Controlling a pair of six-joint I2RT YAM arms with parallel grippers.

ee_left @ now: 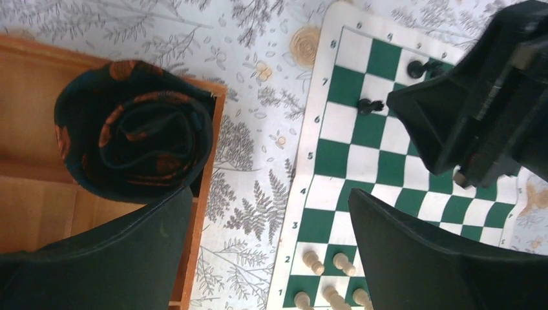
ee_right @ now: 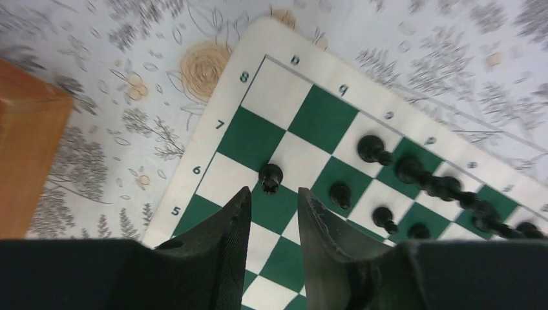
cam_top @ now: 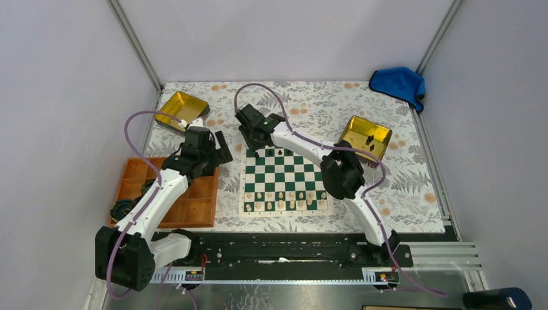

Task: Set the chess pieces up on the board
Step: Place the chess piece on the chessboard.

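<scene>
The board (cam_top: 284,169) lies mid-table, cream pieces (cam_top: 284,200) filling its near rows. At its far left corner my right gripper (ee_right: 271,192) stands open, with nothing between its fingers. A black rook-like chess piece (ee_right: 270,177) stands upright just beyond the fingertips, on the board (ee_right: 278,90). More black chess pieces (ee_right: 340,194) stand to its right, several in a row (ee_right: 446,187). My left gripper (ee_left: 270,194) hangs wide open and empty over the cloth by the board's left border (ee_left: 310,148). From there I see the right gripper (ee_left: 478,110) beside two black pieces (ee_left: 369,105).
An orange compartment tray (cam_top: 194,206) sits left of the board and holds a dark rolled pouch (ee_left: 132,139). Gold tins stand at the back left (cam_top: 183,108) and at the right (cam_top: 366,137). A blue cloth (cam_top: 399,84) lies in the far right corner.
</scene>
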